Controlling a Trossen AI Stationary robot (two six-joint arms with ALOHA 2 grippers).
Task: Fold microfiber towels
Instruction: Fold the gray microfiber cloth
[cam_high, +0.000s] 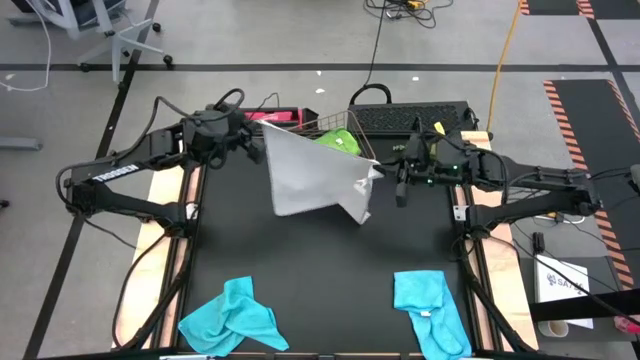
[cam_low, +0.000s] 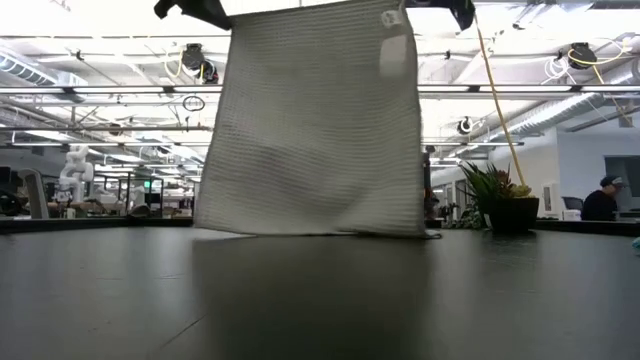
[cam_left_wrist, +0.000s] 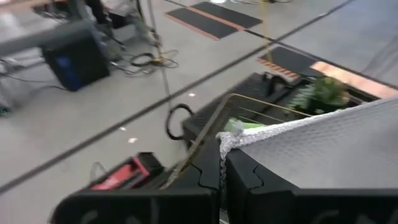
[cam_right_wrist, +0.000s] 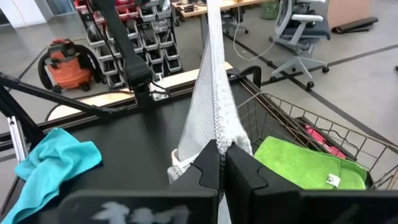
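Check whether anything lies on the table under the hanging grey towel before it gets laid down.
Nothing visible does. The grey towel hangs between the left claw and right claw, each shut on a top corner. The black table beneath is bare; the two turquoise towels lie at the near edge.

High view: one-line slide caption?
Left gripper and right gripper hold a light grey towel stretched between them above the table.
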